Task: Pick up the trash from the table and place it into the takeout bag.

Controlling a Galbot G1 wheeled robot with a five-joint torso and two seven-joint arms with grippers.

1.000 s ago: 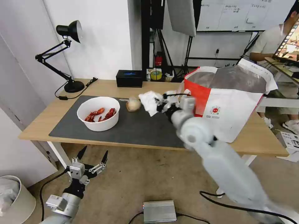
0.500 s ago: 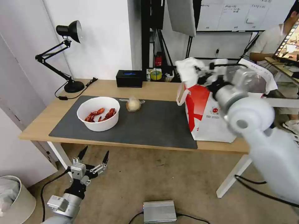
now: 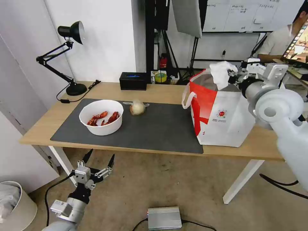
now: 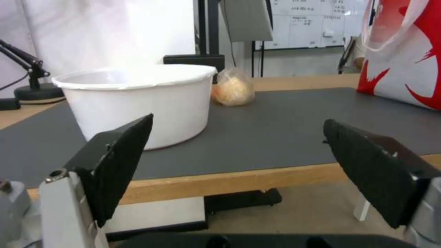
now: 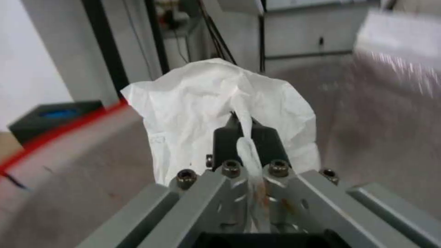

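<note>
Over the last second the crumpled white tissue (image 3: 221, 73) has been lifted off the dark grey mat (image 3: 160, 128) and carried across to the takeout bag (image 3: 224, 112); it is now held just above the bag's open, foil-lined mouth, near the rim on the mat side. The right gripper (image 3: 233, 76) is clamped on the tissue, its black fingers pinched together on a fold, as is seen in the right wrist view (image 5: 243, 132). The transport is judged complete, with only the release into the bag left for this item. Two pieces of trash remain on the mat, well away from the bag: the white bowl of crayfish (image 3: 101, 117) and, between the bowl and the bag, the small clear bag with a beige lump (image 3: 137, 107). The left gripper (image 3: 98, 162) is parked in front of the table's (image 3: 106, 88) front edge, jaws apart. On the bag a small round red logo (image 3: 221, 114) is printed, with illegible small text beneath it; no other writing can be read.
</note>
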